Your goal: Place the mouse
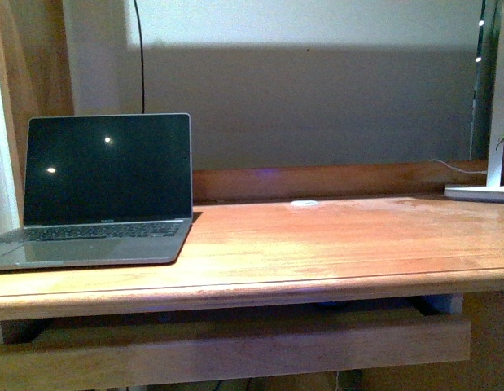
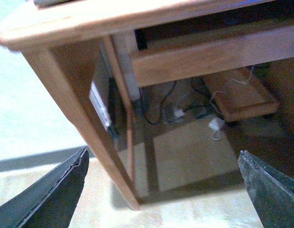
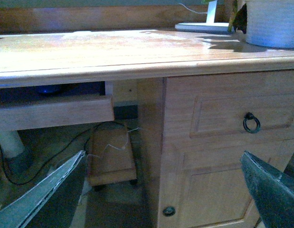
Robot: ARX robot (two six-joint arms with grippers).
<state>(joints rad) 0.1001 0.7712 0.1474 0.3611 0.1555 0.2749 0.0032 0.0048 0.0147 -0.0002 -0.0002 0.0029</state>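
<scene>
I see left gripper (image 2: 162, 156) and right gripper (image 3: 162, 154) both spread empty, mouse (image 3: 48, 88) behind tray (image 3: 52, 114) under desktop (image 3: 113, 52), nearer right arm, axis unclear.

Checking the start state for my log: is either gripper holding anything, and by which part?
Nothing is held: the left gripper and the right gripper are both open and empty.
</scene>
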